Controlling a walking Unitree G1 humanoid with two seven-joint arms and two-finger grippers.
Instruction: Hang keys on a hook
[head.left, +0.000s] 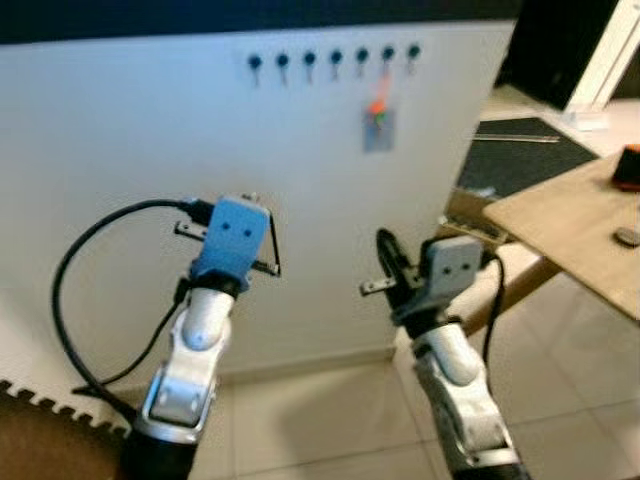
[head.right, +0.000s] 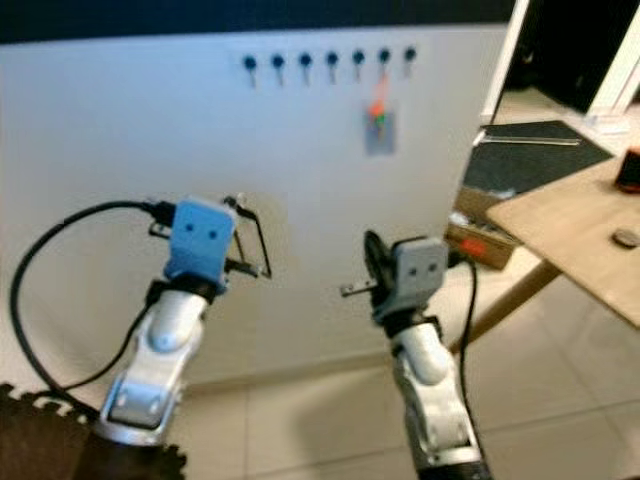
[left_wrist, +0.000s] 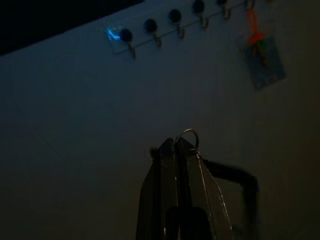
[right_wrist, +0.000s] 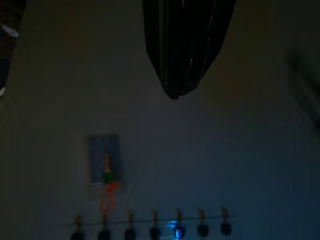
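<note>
- Facing a white wall panel w/ a row of seven dark-knobbed hooks near its top edge.
- Left hand was raised toward the panel, below the hooks and toward the row's left end; fingers pressed together, clamped on a small metal key ring that poked out past the tips. Rest of the keys couldn't be made out.
- Ring was still well below the hooks, not on any hook.
- A card tag on an orange loop hung from the second hook from the right.
- Right hand was held up beside the left, also pointed at the panel; fingers looked together, nothing seen between them.
- Black cable looped out from the left wrist's blue camera housing.
- To the right, wooden bench w/ a small grey object and a red-black item on it; pale tiled floor below.
- Both wrist views were very dark.
</note>
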